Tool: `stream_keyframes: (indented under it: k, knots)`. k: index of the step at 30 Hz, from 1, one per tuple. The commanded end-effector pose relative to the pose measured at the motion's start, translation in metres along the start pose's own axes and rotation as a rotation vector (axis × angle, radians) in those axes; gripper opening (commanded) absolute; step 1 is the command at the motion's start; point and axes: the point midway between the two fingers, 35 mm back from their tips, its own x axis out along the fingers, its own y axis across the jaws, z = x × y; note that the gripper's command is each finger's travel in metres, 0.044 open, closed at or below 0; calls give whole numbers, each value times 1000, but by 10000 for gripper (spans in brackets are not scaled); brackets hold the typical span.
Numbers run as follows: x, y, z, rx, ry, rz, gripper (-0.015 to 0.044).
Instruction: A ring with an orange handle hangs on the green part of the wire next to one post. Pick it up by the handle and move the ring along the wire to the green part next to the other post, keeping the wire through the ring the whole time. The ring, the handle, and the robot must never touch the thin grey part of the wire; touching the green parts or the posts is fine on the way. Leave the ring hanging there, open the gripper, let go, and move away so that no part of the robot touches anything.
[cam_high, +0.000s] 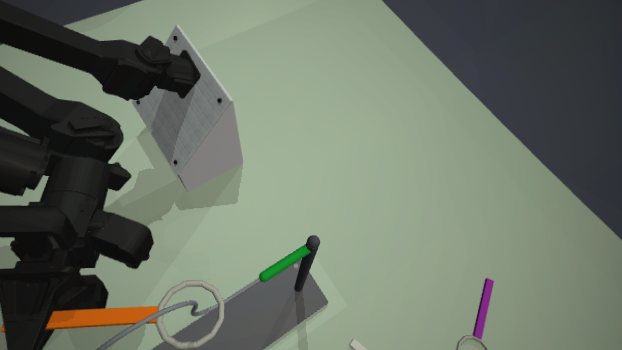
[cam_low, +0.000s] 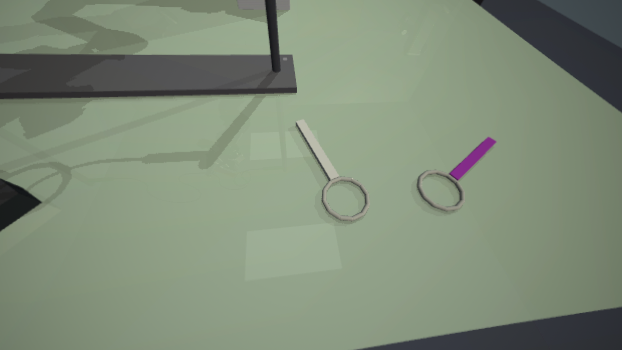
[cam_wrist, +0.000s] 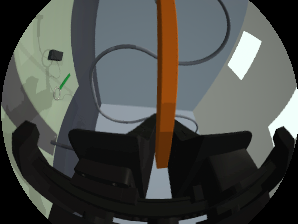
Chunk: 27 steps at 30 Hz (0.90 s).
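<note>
My gripper is shut on the orange handle, near its free end. The pale ring is held in the air and faces the top view. The thin grey wire runs through it; a tight bend shows inside the outline. In the top view the wire crosses in front of the handle's ring end; contact cannot be told. One green part joins the dark post, to the right of the ring. The other post and its green part are not visible.
The dark base plate lies under the wire. A white-handled ring tool and a purple-handled one lie on the table. A green-handled tool and black block lie farther off. An angled metal stand stands behind.
</note>
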Motion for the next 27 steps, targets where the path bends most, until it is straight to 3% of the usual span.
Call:
stream_keyframes:
  k: [1, 27]
  knots:
    - [-2, 11, 2, 57, 2, 25, -150]
    - [-22, 93, 28, 560, 28, 286, -150]
